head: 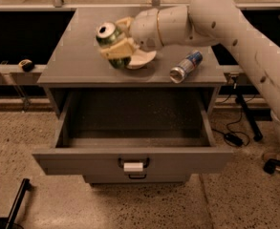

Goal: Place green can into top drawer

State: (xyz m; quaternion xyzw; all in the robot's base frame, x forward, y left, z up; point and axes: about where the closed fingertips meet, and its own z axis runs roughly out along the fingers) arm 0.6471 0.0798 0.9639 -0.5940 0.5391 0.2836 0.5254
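My gripper (116, 45) is shut on the green can (110, 42) and holds it tilted in the air above the cabinet top (72, 56), near its front edge. The can's silver top with pull-tab faces up and left. The top drawer (132, 159) stands pulled wide open below, grey and deep, nothing inside, with a dark handle and white label on its front. The can is above and a little behind the drawer's opening.
A white bowl (142, 58) sits on the cabinet top, mostly behind my gripper. A blue-and-silver can (186, 66) lies on its side at the right of the top. My arm (235, 32) reaches in from the right. Cables lie on the floor at right.
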